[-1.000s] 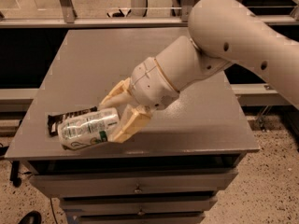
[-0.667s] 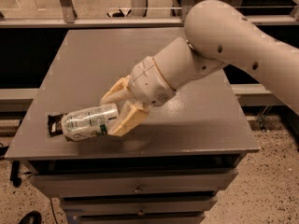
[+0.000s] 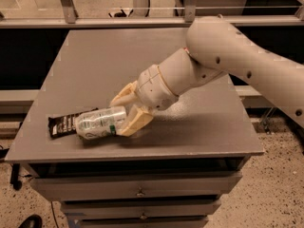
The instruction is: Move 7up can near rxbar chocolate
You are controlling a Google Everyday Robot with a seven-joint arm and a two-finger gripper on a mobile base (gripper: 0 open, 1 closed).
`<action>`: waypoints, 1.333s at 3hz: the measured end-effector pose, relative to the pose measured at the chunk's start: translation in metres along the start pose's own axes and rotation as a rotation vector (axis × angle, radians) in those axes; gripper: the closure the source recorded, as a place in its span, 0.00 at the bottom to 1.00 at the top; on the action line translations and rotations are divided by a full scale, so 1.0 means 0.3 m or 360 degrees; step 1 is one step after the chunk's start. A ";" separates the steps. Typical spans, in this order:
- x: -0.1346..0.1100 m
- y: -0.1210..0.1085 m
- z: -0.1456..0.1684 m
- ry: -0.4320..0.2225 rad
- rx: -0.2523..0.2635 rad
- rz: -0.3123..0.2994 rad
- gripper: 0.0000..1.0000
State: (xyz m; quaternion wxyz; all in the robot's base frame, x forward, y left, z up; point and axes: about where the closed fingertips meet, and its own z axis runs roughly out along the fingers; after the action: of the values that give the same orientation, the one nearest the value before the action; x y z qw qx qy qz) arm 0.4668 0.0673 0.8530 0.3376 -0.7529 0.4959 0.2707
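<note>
Shifted slightly rightward since earlier: 7up can point(image 3: 97, 123) and gripper point(image 3: 118, 118). Camera view — fingers point(image 3: 137, 122) are gripping the can's right end; it is lying sideways at the table's point(image 3: 199, 127) front-left, touching the rxbar chocolate point(image 3: 61, 125).

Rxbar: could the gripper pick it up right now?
Probably not: the gripper, low over the table, has its jaws shut on the can, which lies against the rxbar.
</note>
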 end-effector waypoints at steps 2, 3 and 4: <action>0.048 -0.024 0.002 0.0024 0.0006 -0.0036 0.60; 0.048 -0.024 0.002 0.0024 0.0006 -0.0036 0.36; 0.049 -0.033 -0.027 0.0032 -0.0003 -0.0093 0.12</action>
State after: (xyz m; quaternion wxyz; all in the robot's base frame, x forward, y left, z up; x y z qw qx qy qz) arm 0.4820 0.0555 0.8497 0.3397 -0.7700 0.4768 0.2537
